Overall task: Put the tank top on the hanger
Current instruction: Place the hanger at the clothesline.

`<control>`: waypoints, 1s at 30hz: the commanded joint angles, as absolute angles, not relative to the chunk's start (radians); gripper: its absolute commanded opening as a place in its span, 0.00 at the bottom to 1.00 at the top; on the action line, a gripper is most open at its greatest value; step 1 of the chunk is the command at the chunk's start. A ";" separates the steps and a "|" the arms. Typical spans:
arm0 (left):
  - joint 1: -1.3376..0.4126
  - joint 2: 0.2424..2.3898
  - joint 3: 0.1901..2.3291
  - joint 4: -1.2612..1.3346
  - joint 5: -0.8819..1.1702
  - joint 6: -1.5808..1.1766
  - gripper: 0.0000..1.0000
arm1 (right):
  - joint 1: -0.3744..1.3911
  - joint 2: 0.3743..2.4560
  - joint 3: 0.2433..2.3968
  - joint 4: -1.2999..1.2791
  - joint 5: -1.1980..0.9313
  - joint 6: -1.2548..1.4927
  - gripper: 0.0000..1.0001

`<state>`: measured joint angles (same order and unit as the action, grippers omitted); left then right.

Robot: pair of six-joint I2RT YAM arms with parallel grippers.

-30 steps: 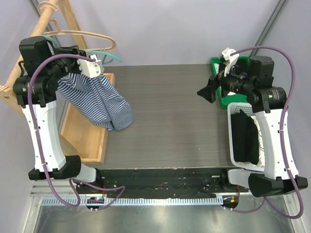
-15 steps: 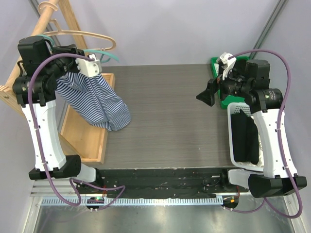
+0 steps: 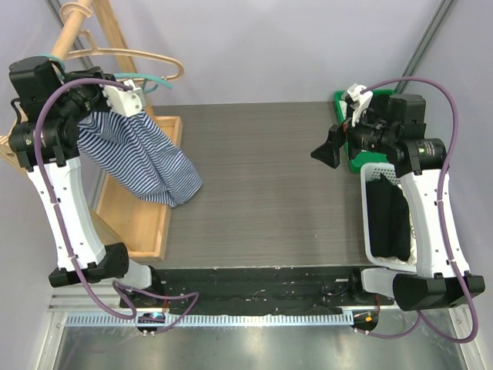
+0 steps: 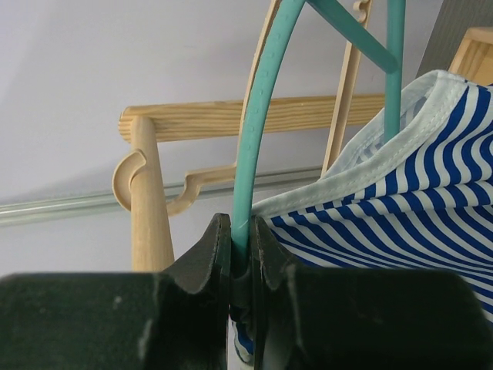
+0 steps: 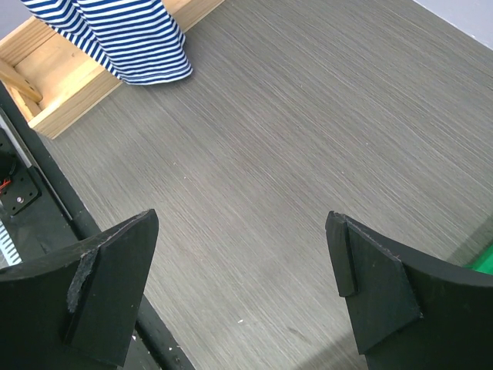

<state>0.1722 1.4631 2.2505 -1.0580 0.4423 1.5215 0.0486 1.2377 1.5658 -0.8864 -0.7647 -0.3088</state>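
Top external view. Count: 2 arms, 2 hangers, 1 striped tank top, 1 wooden tray, 1 white basket, 1 green bin.
- The left end effector is raised at the far left corner, beside the wooden rack.
- The tank top hangs from the left end effector in one bunched length. Its lower end is over the left edge of the counter and the wooden tray. Cannot tell whether it touches either.
- Short pieces of the teal hanger show just past the left end effector. The tan wooden hanger sits behind it on the rack.
- The right end effector is held above the right side of the counter, carrying nothing.
- The white basket holds 1 black garment. The green bin is behind the basket.

Left wrist view.
- The left end effector has its 2 fingers pressed narrow onto the teal hanger, gripping one curved arm of it.
- The tank top lies just right of the grip. Its white trim rests against a second, straight teal bar.
- The wooden rack shows 1 post and 1 cross rail.

Right wrist view.
- The right end effector is spread wide, with 2 black fingers and only bare counter between them.
- The striped tank top hem is at upper left, over the wooden tray.
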 commanded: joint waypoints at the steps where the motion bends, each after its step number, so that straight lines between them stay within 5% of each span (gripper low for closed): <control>1: 0.212 1.471 2.269 -0.974 0.512 1.502 0.00 | 0.043 1.235 1.580 -0.871 -0.779 -0.319 1.00; 19: 0.219 1.335 1.999 -0.962 0.617 1.503 0.00 | 0.041 1.239 1.585 -0.871 -0.801 -0.322 1.00; 28: 0.219 1.302 1.939 -0.908 0.699 1.402 0.41 | 0.043 1.229 1.582 -0.871 -0.805 -0.325 1.00; 30: 0.219 1.305 1.937 -0.891 0.709 1.370 0.66 | 0.043 1.229 1.583 -0.873 -0.804 -0.325 1.00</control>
